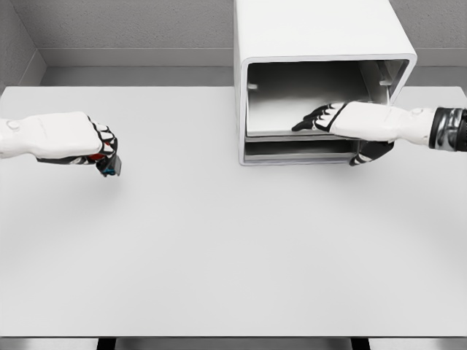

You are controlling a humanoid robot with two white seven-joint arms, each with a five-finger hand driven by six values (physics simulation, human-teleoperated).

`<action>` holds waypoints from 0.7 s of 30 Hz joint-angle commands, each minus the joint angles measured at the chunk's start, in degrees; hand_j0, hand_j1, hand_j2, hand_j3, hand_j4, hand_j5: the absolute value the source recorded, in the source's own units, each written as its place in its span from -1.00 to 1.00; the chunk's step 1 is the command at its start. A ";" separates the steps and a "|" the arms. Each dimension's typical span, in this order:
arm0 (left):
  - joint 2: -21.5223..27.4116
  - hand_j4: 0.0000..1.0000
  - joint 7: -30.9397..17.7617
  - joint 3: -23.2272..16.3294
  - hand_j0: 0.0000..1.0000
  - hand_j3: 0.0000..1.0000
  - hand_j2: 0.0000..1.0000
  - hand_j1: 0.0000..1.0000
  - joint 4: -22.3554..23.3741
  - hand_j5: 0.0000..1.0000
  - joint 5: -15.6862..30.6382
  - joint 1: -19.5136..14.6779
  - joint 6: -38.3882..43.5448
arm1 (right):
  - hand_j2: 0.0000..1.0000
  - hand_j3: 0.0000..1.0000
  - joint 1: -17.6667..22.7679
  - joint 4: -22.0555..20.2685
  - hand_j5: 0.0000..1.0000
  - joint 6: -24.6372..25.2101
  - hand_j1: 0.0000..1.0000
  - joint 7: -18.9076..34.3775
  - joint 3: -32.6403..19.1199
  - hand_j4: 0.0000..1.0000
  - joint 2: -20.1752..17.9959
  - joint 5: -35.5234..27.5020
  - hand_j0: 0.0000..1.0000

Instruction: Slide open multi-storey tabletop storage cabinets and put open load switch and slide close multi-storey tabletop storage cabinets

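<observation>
Left hand (93, 142) grips the load switch (110, 165), long axis vertical, pointing down; right hand (343, 119), fingers extended, grips the cabinet (314, 44) drawer (306, 135).

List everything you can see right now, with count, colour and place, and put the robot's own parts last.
table: one, white, fills most of the view.
storage cabinet: one, white, far edge of the table right of centre, front open, grey inside.
drawer tray: one, white-edged, in the lower part of the cabinet.
load switch: one, dark with a blue part and some red, held above the table's left side, mostly hidden by the fingers.
wall: grey, behind the table.
left robot hand: one, white with black joints, left side, curled around the load switch.
right robot hand: one, white with black joints, at the cabinet's opening, fingers extended over the drawer tray, thumb below its front edge.
</observation>
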 commanded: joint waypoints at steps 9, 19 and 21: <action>0.29 -0.31 -0.03 -1.04 -0.31 -0.31 -0.31 -0.31 -4.65 -0.31 1.75 -0.70 0.12 | 1.00 1.00 2.55 -2.29 1.00 0.00 1.00 0.02 -3.73 1.00 -2.29 -0.44 1.00; -0.15 -0.30 -0.03 -1.04 -0.30 -0.30 -0.30 -0.30 -8.34 -0.30 5.79 -2.28 0.12 | 1.00 1.00 4.66 -4.75 1.00 0.00 1.00 0.02 -4.08 1.00 -4.40 -0.35 1.00; -0.41 -0.30 -0.03 -1.12 -0.30 -0.30 -0.30 -0.30 -8.34 -0.30 5.97 -2.46 0.12 | 1.00 1.00 4.92 -5.36 1.00 0.00 1.00 0.02 -4.26 1.00 -5.63 -0.35 1.00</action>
